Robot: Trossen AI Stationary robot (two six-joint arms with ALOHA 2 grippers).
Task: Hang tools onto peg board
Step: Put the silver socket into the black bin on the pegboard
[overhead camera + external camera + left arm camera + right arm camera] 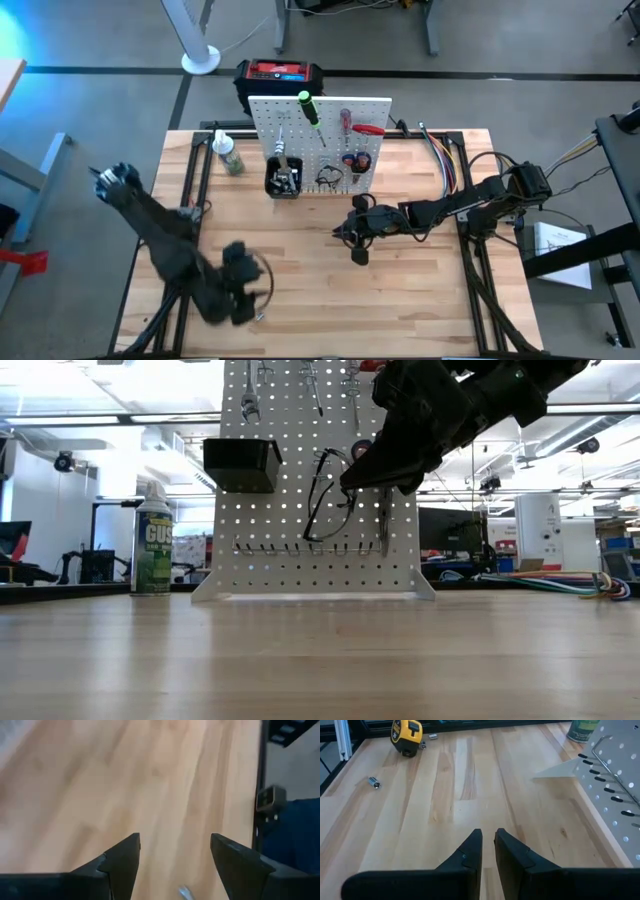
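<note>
Only the green-labelled bottle (pixel 153 540) left of the peg board (pixel 300 510) reads "GUS".

Right gripper (pixel 488 851) fingers nearly together above table (pixel 445 810); tape measure (pixel 406 736) far; peg board (pixel 615 775) beside.

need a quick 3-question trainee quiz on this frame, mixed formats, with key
1. True or false: the right gripper is shut and holds nothing.
2. Which thing lies on the wooden table and not on the white perforated peg board? A) green-handled screwdriver B) yellow tape measure C) black-framed glasses
3. Fill in: the left gripper hangs over bare table with its fingers ____.

Key: 1 true; 2 B; 3 open
</note>
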